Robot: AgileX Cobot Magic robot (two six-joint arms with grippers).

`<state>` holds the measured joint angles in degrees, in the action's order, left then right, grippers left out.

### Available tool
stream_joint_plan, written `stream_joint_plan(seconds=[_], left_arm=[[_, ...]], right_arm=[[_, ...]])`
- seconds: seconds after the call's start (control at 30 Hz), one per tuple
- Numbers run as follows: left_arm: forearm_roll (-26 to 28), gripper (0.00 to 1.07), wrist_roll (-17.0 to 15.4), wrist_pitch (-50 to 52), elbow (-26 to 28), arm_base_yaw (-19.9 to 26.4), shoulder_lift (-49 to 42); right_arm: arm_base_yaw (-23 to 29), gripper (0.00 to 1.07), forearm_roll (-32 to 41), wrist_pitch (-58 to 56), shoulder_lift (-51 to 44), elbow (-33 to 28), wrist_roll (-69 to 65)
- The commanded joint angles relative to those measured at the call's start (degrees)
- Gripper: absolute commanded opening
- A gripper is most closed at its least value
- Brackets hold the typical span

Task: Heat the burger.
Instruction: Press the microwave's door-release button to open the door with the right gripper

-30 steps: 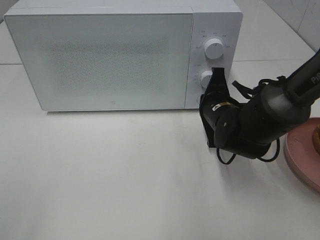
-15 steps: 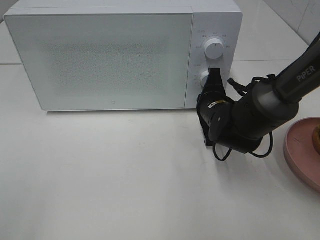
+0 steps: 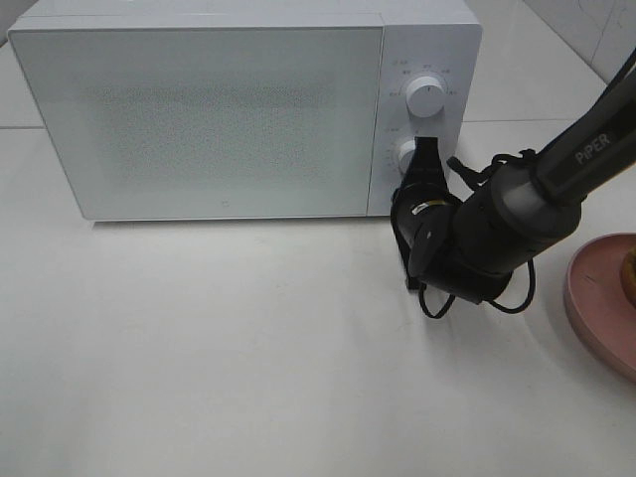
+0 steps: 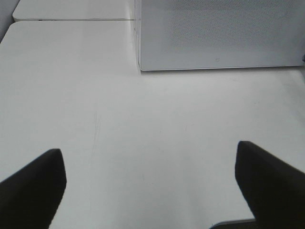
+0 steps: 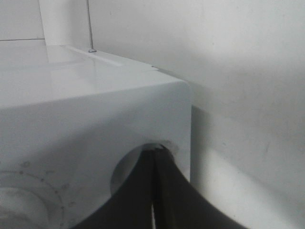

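In the high view, you see the white microwave at the back of the pale table, its door shut. Two round knobs sit one above the other on its right-hand panel. Your right gripper reaches in from the right on its black arm, and its tips lie at the lower knob, below the upper knob. The fingers look pressed together into a single narrow point. At the right edge of the frame lies the pink plate. The burger shows on it only as a thin golden-brown sliver cut off by the frame, well apart from the microwave and from both grippers. Your left arm does not show here.

In the left wrist view, your left gripper hangs over bare table with its two dark fingers wide apart and nothing between them. The lower front of the microwave stands ahead of it.

In the right wrist view, your right gripper has its fingers closed against each other with nothing held. Their tips meet the rim of the lower knob near the microwave's corner. You cannot tell from here how firmly they press on it.
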<state>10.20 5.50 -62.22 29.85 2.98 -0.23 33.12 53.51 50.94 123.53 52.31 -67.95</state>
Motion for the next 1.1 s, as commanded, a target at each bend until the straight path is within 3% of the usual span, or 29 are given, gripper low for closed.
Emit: stream_joint_plan(seconds=[0.03, 0.33, 0.77, 1.1], left_arm=[[-0.1, 0.88, -0.4, 0.7, -0.3, -0.1, -1.3], [-0.1, 0.88, -0.4, 0.7, -0.3, -0.1, -1.3], [-0.1, 0.88, -0.4, 0.7, -0.3, -0.1, -1.0], [-0.1, 0.88, -0.4, 0.7, -0.3, -0.1, -1.0]], right_arm=[[-1.1, 0.0, -1.4, 6.5, -0.3, 2.6, 1.2], [-1.8, 0.0, -1.5, 8.4, 1.5, 8.1, 1.7], [-1.7, 0.0, -1.5, 8.0, 1.5, 7.9, 2.4], [-1.6, 0.0, -3.3, 5.4, -0.7, 3.6, 3.0]])
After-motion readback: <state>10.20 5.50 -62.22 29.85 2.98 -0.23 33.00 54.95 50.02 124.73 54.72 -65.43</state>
